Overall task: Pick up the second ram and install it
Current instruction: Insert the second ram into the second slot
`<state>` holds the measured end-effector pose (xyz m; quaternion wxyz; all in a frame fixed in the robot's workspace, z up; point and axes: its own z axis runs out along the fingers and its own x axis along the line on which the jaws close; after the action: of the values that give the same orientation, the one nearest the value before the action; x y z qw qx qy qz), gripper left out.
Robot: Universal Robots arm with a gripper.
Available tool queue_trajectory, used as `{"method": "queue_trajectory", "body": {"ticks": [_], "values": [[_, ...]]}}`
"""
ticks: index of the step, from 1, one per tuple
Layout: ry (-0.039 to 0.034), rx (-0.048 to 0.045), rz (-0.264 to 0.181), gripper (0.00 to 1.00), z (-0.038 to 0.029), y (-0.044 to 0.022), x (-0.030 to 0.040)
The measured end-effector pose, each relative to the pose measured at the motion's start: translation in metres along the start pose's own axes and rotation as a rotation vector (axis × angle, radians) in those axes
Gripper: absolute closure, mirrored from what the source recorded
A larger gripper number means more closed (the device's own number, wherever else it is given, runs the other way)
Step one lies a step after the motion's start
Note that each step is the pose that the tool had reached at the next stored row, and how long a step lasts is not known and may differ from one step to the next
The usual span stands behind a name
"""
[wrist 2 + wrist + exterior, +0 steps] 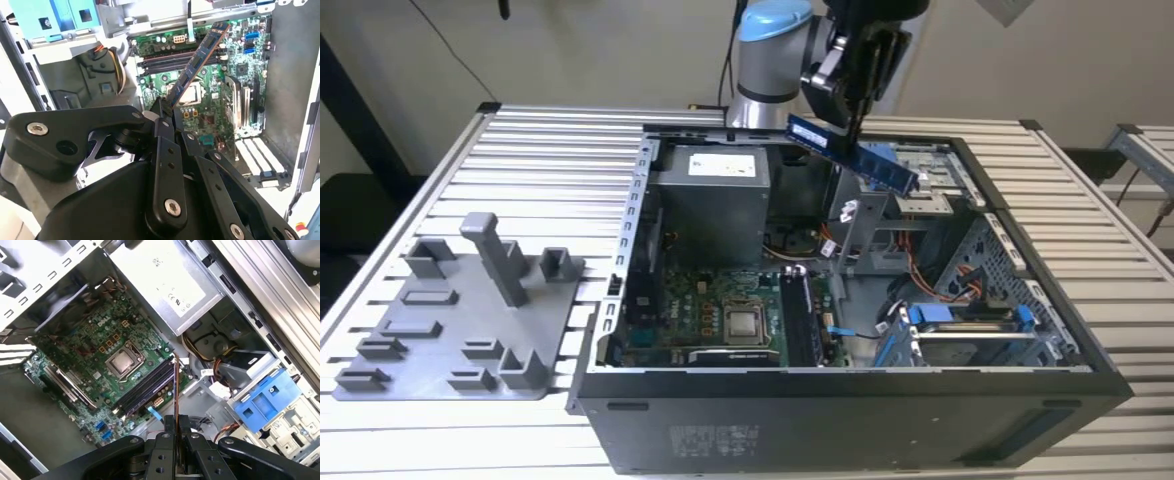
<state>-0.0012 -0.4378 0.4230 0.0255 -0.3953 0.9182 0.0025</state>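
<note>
My gripper (851,125) is shut on the second ram (857,153), a dark blue-green stick that I hold tilted in the air above the back of the open computer case (854,395). In the second wrist view the ram (200,54) juts out from the gripper (164,107) over the green motherboard (215,105). In the first wrist view the ram (175,387) shows edge-on as a thin line from the gripper (175,422), its far end over the black memory slots (145,386). The slots (798,315) lie well below the stick, beside the processor (744,322).
A grey power supply (714,195) stands at the back of the case, and a blue drive caddy (961,315) with orange cables is at the exterior view's right. A grey fixture plate (454,330) with upright posts lies on the slatted table on the exterior view's left.
</note>
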Motion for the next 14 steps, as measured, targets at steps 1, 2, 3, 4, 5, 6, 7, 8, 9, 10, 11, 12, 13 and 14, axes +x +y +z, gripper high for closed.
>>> {"method": "queue_trajectory", "body": {"ticks": [1, 2, 3, 4, 5, 6, 7, 8, 9, 10, 11, 12, 13, 14], "values": [[0.0001, 0.0005, 0.011, 0.86, 0.0001, 0.0, 0.0], [0.0003, 0.0011, 0.023, 0.86, 0.0002, 0.0, 0.0], [0.0005, 0.0017, 0.035, 0.86, 0.0003, 0.0, 0.0], [0.0007, 0.0022, 0.046, 0.86, 0.0004, 0.0, 0.0], [0.0009, 0.0028, 0.058, 0.86, 0.0005, 0.0, 0.0], [0.0011, 0.0034, 0.07, 0.86, 0.0005, 0.0, 0.0], [0.0013, 0.0039, 0.081, 0.86, 0.0006, 0.0, 0.0], [0.0014, 0.0044, 0.09, 0.86, 0.0007, 0.0, 0.0], [0.0016, 0.0049, 0.099, 0.86, 0.0008, 0.0, 0.0], [0.0017, 0.0053, 0.109, 0.86, 0.0009, 0.0, 0.0], [0.0019, 0.0057, 0.118, 0.86, 0.0009, 0.0, 0.0], [0.002, 0.0061, 0.126, 0.86, 0.001, 0.0, 0.0], [0.0021, 0.0066, 0.135, 0.86, 0.0011, 0.0, 0.0001], [0.0022, 0.007, 0.143, 0.86, 0.0012, 0.0, 0.0]]}}
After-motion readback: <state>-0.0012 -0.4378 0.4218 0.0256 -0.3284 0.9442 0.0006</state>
